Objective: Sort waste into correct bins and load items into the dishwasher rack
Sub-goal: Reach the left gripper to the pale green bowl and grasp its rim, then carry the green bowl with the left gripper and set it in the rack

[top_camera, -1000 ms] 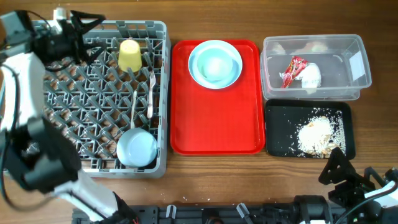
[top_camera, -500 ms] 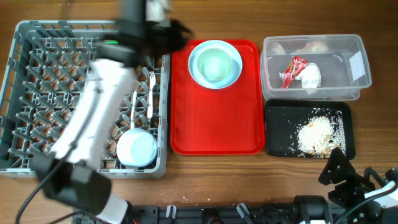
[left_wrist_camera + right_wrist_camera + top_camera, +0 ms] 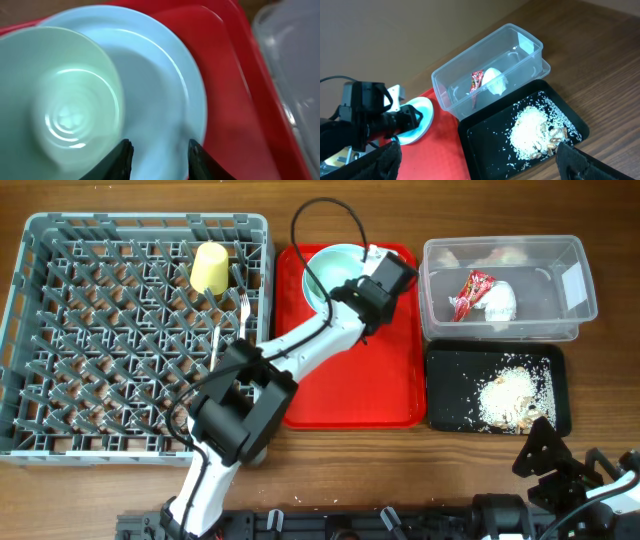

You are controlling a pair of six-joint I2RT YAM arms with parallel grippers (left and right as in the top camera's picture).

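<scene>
The pale blue plate (image 3: 165, 100) lies at the far end of the red serving tray (image 3: 340, 390), with a bowl (image 3: 65, 100) standing on its left part. The left gripper (image 3: 160, 155) hangs over the plate's right part, near its rim, jaws partly apart, with the plate's face showing in the gap. Whether the fingers (image 3: 122, 157) touch the plate cannot be told.

In the dishwasher rack (image 3: 100, 360), left of the tray, the yellow cup (image 3: 209, 268) stands among the far pegs. The fork (image 3: 241, 330) and spoon (image 3: 214, 345) lie along the right wall.

The clear tub (image 3: 560, 255) holds the red wrapper (image 3: 470, 293) and the white napkin (image 3: 500, 300), which touch each other. Just in front of it, the black tray (image 3: 450, 380) carries the food scraps (image 3: 508, 395), heaped toward its right half, with grains scattered around.

The left arm slants over the rack's right wall and the red tray's left edge. The tray's near half is open red floor. Both bins sit just beside its right edge.

The right gripper (image 3: 550, 460) hangs at the front edge of the surface (image 3: 610, 350), near the black tray's front right corner, jaws wide apart.
</scene>
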